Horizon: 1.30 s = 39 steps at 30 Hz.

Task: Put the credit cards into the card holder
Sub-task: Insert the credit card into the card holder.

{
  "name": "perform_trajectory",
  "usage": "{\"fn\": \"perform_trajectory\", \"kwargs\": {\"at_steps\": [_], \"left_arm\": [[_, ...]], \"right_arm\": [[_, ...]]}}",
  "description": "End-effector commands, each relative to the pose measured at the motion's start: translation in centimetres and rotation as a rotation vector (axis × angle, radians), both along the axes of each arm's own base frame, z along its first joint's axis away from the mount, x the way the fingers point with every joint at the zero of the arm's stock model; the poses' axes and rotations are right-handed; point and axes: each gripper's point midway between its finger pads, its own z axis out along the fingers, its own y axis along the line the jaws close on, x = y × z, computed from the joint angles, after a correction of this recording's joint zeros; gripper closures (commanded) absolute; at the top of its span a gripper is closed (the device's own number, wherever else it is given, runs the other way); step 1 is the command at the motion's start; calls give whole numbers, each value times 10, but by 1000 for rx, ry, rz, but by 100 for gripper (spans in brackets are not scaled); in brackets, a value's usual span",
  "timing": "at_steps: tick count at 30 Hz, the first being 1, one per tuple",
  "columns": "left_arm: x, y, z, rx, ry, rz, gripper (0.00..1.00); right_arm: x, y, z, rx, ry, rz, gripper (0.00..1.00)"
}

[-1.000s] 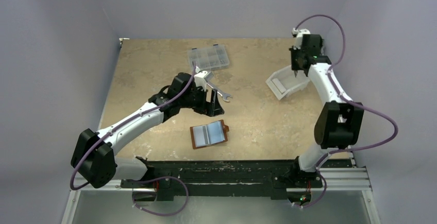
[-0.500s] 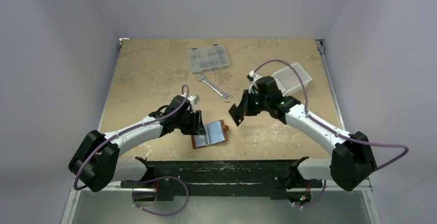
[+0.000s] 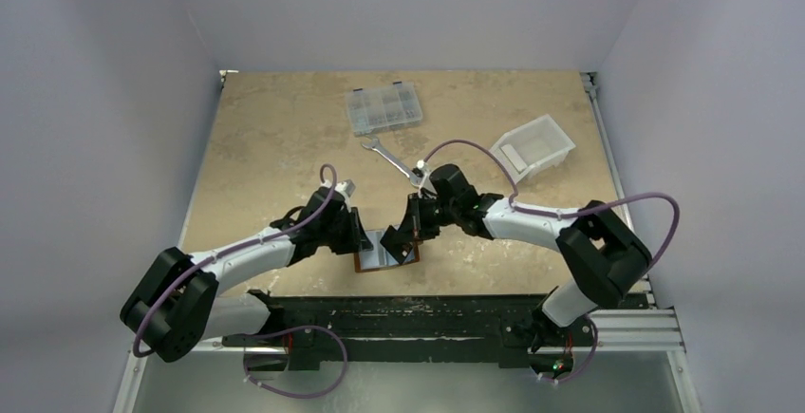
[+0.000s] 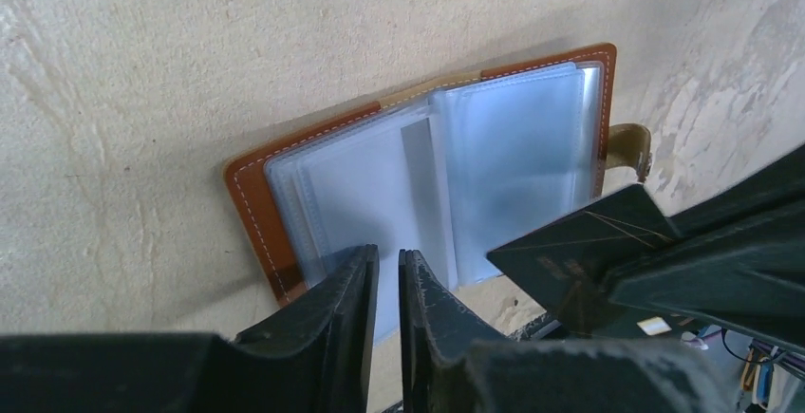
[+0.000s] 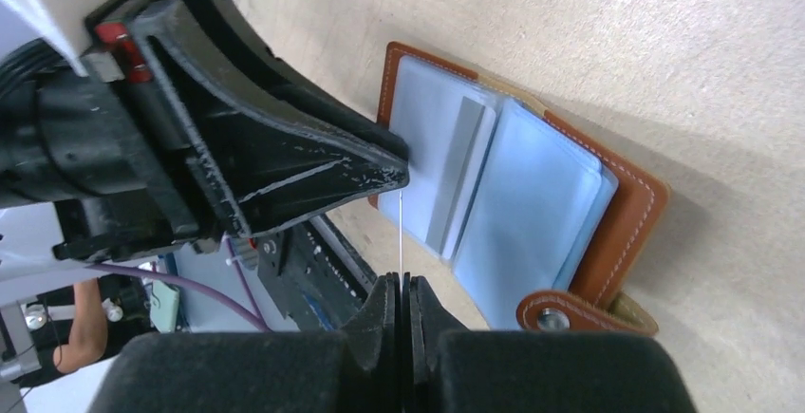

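Observation:
The card holder (image 3: 365, 264) lies open near the table's front edge, brown leather (image 4: 249, 195) with clear sleeves. A grey card (image 5: 461, 171) sits partly inside a sleeve near the spine. My right gripper (image 3: 408, 233) is shut on another of the credit cards (image 4: 579, 247), seen edge-on as a thin pale line (image 5: 401, 233) just above the holder's right page. My left gripper (image 4: 387, 263) is at the near edge of the left page, its jaws a narrow slit apart. I cannot tell whether a sleeve is pinched between them.
A clear compartment box (image 3: 384, 109) stands at the back. A silver wrench (image 3: 391, 157) lies in front of it, close behind the right arm. A white bin (image 3: 533, 145) at the right back holds a pale flat rectangle.
The right arm swung from the white bin over to the holder, carrying a card. My left gripper came down to the holder's left page and its jaws closed to a slit.

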Motion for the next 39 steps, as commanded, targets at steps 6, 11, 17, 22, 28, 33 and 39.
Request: {"fn": "perform_trajectory", "kwargs": {"at_steps": [6, 11, 17, 22, 28, 33, 39], "left_arm": [[-5, 19, 3, 48, -6, 69, 82], [-7, 22, -2, 63, 0, 62, 83], [-9, 22, -5, 52, 0, 66, 83], [-10, 22, -5, 49, -2, 65, 83], [-12, 23, -3, 46, -6, 65, 83], [-14, 24, -6, 51, -1, 60, 83], [-14, 25, -4, 43, -7, 66, 84]], "right_arm": [[17, 22, -15, 58, -2, -36, 100], [14, 23, -23, 58, 15, -25, 100], [11, 21, -33, 30, 29, -22, 100], [12, 13, -28, 1, -4, -36, 100], [6, 11, -33, -1, 12, -27, 100], [4, 10, -37, -2, 23, -31, 100], [2, 4, -41, -31, 24, -33, 100]]}}
